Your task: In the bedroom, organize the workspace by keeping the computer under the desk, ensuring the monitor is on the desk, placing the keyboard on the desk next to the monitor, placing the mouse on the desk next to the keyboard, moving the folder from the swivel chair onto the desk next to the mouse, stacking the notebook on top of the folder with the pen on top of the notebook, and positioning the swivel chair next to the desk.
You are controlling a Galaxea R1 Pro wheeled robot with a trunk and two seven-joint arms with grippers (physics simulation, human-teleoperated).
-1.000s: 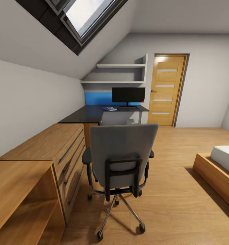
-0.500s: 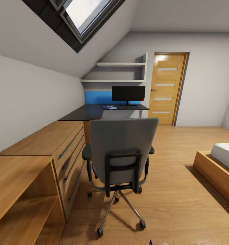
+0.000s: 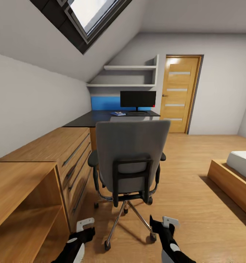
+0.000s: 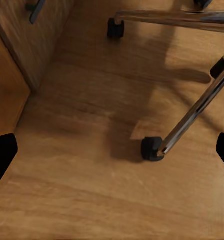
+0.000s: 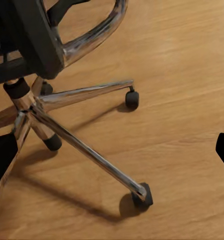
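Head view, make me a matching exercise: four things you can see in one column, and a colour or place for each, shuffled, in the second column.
Things:
1. swivel chair
2. monitor
3. door
4. drawer cabinet

Descriptions:
A. light wood, along the left wall
B. black screen, standing on the desk
C. grey back turned to the camera, on the floor
D. wooden with pale glass strips, in the far wall

Pairs: 1-C, 2-B, 3-D, 4-A

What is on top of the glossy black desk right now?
The black monitor stands at the far end of the black desk, with a small blue item beside it. The grey chair back hides the near edge.
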